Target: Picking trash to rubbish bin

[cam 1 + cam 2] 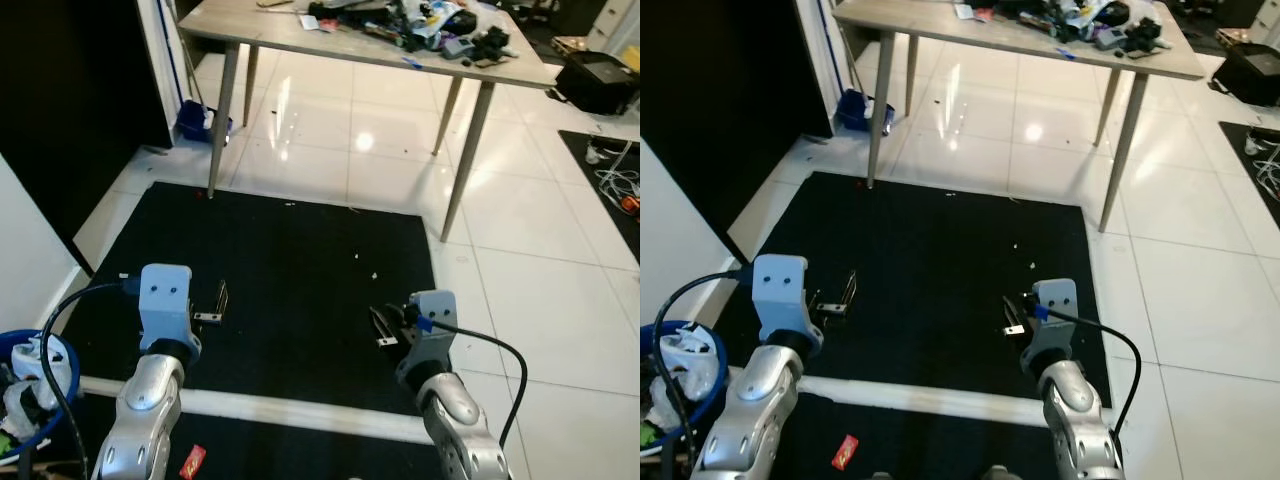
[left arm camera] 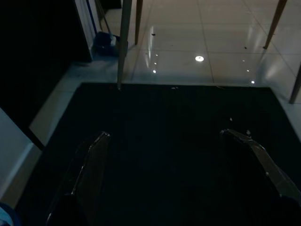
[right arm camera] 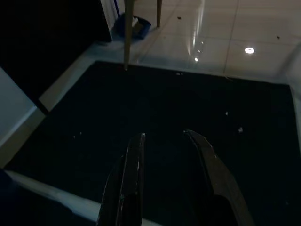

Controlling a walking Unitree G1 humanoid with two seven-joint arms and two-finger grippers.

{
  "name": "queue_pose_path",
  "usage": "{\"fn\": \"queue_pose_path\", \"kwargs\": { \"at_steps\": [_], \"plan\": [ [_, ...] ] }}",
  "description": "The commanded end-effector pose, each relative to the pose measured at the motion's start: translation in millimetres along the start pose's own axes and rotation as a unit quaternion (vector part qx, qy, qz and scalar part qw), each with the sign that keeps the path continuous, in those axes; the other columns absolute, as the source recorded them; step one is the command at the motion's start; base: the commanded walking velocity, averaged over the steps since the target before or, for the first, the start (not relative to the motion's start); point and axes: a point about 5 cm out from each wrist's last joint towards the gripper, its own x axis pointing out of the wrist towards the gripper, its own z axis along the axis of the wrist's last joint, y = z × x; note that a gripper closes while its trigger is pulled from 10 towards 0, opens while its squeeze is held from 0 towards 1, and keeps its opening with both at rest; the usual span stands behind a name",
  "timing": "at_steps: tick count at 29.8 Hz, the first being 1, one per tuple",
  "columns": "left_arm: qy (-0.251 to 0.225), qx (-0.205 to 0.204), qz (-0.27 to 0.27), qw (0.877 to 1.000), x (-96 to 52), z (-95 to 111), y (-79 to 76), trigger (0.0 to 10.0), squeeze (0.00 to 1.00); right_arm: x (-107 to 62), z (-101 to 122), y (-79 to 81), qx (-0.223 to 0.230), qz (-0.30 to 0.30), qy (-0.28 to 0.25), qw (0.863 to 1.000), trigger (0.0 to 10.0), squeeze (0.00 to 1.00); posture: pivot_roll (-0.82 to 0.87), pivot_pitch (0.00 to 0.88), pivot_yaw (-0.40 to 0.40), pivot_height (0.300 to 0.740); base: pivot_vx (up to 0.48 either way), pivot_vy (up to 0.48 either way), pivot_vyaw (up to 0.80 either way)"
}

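Trash: a small red wrapper lies on the black mat, close in by the robot's left arm, on the near side of a white strip that crosses the mat. A few pale crumbs lie scattered farther out on the mat, ahead of the right gripper.

Rubbish bin, blue-rimmed, stands at the robot's far left, off the mat; white crumpled plastic is inside it.

Left gripper hovers over the mat, fingers wide apart, nothing between them; the left wrist view shows bare mat between the two fingers.

Right gripper hovers over the mat's right part, fingers a little apart, nothing held; the right wrist view shows dark mat in the narrow gap between the fingers.

Beyond the mat, glossy white tile floor. A wooden table stands there on slanted legs, its top heaped with clutter. A blue dustpan sits by the table's left leg. A black case lies on the floor at far right.
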Motion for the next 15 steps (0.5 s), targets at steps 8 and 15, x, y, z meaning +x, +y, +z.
{"fn": "queue_pose_path", "kwargs": {
  "at_steps": [8, 15],
  "plan": [
    [0.01, 0.004, -0.007, 1.0, -2.7, -6.1, -1.3, 10.0, 0.0, -2.9, -4.2, -6.7, 0.002, -0.013, 0.006, 1.0, 10.0, 0.0, 0.01, 0.131, -0.031, 0.74, 0.278, 0.0, 0.0],
    [0.009, 0.006, -0.01, 1.0, -2.2, -6.0, -1.4, 10.0, 0.0, -2.4, -3.8, -6.4, 0.001, -0.011, 0.004, 1.0, 10.0, 0.0, 0.01, 0.123, -0.032, 0.74, 0.277, 0.0, 0.0]
  ]
}}
